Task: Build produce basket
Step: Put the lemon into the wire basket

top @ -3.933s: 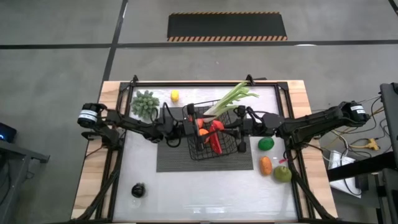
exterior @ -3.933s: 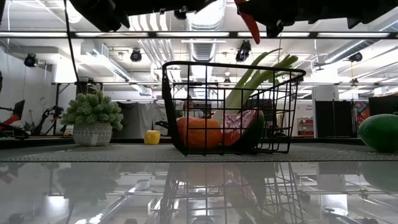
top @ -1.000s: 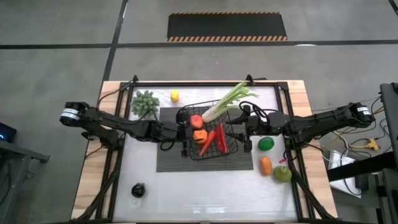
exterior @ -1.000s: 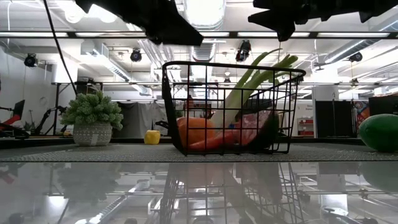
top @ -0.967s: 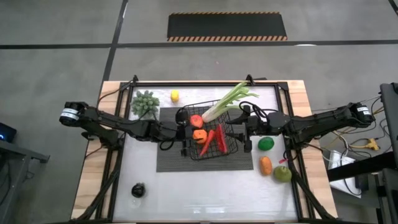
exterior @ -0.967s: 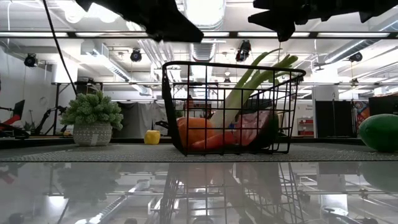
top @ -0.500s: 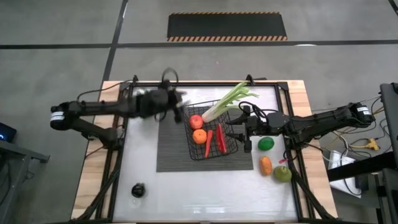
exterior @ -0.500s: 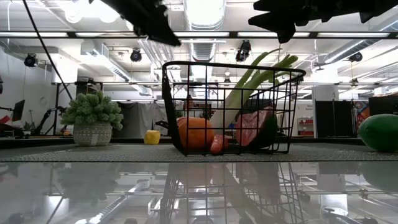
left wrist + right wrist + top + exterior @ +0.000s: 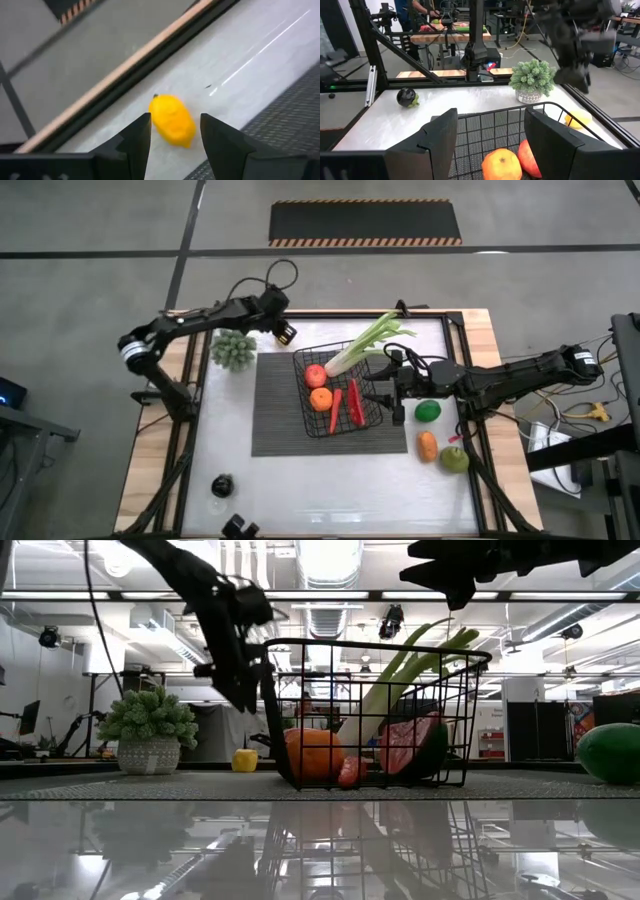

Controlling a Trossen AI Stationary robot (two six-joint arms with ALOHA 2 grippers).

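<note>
The black wire basket (image 9: 340, 388) stands on the dark ribbed mat (image 9: 272, 420). It holds a red apple (image 9: 315, 373), an orange (image 9: 320, 398), a red chili (image 9: 335, 412) and a red piece (image 9: 355, 402). A leek (image 9: 370, 340) leans over its far rim. My left gripper (image 9: 283, 332) hovers open over a yellow piece (image 9: 172, 122) near the far edge, a finger on either side and not touching it. My right gripper (image 9: 385, 397) waits open at the basket's right rim, holding nothing.
A potted plant (image 9: 233, 348) stands close to the left gripper's left. A green round piece (image 9: 427, 410), an orange piece (image 9: 427, 445) and a green pear (image 9: 455, 459) lie right of the mat. A dark piece (image 9: 221, 485) sits at the near left.
My left gripper has left the basket's left side, swung toward the table's far edge and come down over the yellow piece, turning as it went. It carries nothing. The basket stays in place, and the red chili that hung above it now lies inside.
</note>
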